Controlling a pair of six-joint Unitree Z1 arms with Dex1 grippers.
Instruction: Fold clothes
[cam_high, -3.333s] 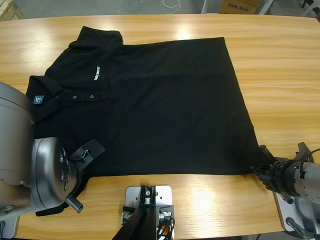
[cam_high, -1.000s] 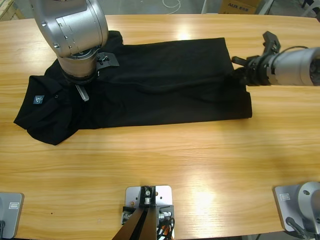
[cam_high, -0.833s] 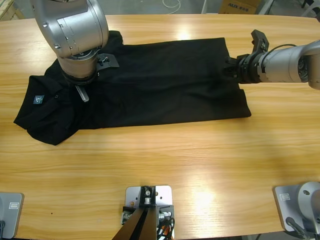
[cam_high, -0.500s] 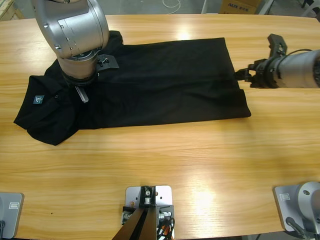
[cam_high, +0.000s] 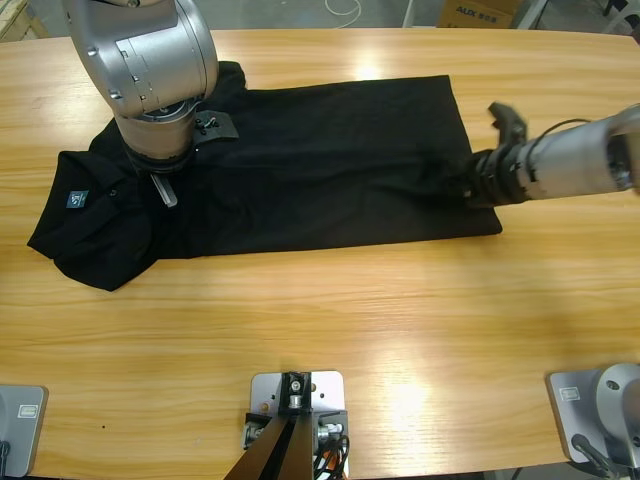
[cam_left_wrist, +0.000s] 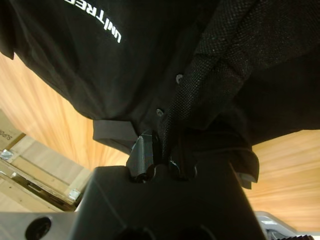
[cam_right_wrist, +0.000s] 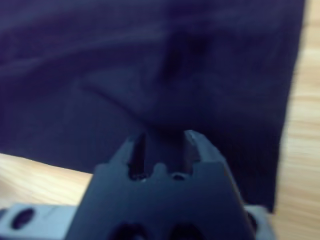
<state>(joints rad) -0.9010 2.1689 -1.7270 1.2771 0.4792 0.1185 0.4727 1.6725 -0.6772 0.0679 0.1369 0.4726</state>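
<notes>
The black polo shirt lies folded lengthwise across the far half of the table, collar and teal label at the left. My left gripper is under the big silver arm, over the collar end. In the left wrist view it is shut on a fold of knit fabric beside the buttons and white lettering. My right gripper is at the shirt's right edge, where creases spread out. The right wrist view shows it with fabric tented up between its jaws.
Bare wooden table stretches in front of the shirt to the near edge. A cardboard box and a white cable lie on the floor beyond the far edge. Wooden crates show past the table in the left wrist view.
The shirt, flat at first, now lies folded in half. In the last second my right gripper left the right edge, swung out, and came nearer onto it again. The left arm moved away to the collar end, then stayed still.
</notes>
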